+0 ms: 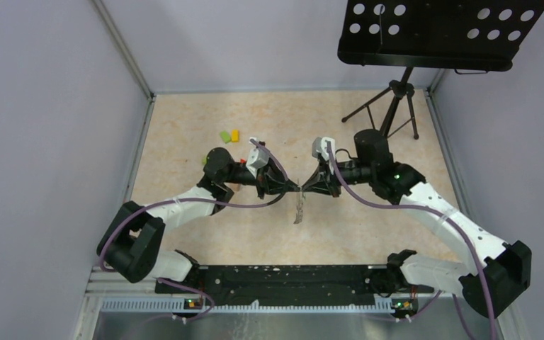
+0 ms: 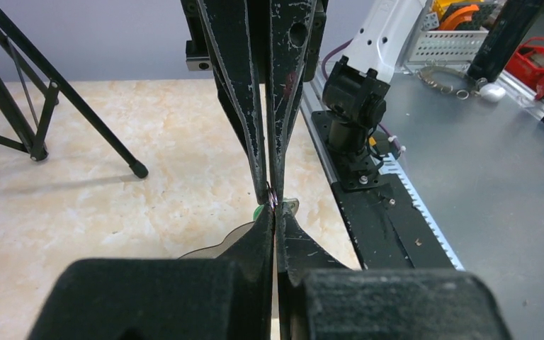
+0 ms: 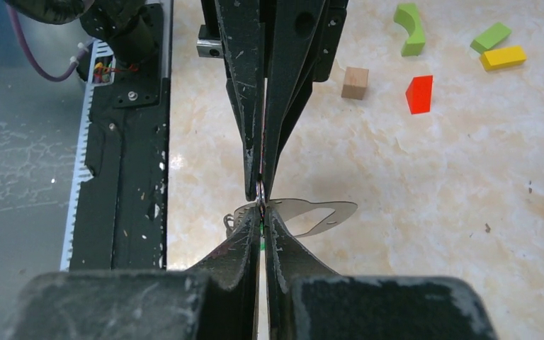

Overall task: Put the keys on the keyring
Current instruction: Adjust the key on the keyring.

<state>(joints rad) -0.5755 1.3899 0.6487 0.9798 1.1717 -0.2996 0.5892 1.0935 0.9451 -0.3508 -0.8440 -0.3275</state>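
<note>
Grippers tip to tip mid-air: left gripper [image 1: 292, 188] and right gripper [image 1: 309, 188] both pinched shut at keyring [image 3: 261, 191], keys [image 1: 299, 210] dangling beneath. I'd feed slowly, grips firm, no twisting.

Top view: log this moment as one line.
left gripper: shut | right gripper: shut | tips: touching above table | key: dangling from their meeting point | holder: unclear
</note>
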